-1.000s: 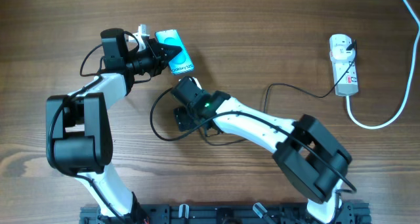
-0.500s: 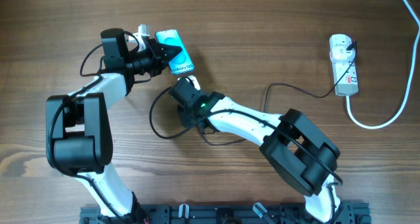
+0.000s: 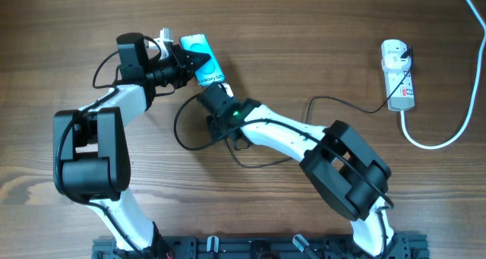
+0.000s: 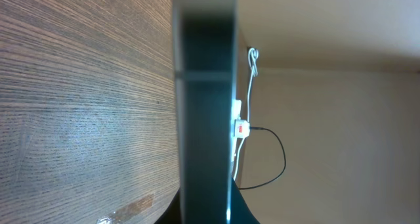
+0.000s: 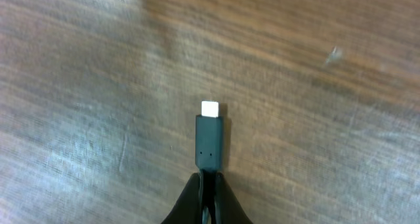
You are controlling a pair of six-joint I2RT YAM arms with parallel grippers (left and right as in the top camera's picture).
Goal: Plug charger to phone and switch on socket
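Between phone (image 3: 197, 45) and socket (image 3: 398, 75), right arm (image 3: 281, 134) over looped charger (image 5: 210, 148).

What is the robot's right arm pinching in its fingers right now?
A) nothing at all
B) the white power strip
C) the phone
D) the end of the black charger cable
D: in the right wrist view the right gripper is shut on the charger, whose small connector tip pokes out ahead of the fingers.

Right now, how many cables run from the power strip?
2: the black charger cable leads left toward the right end effector; the white cable loops off right. None looks hidden.
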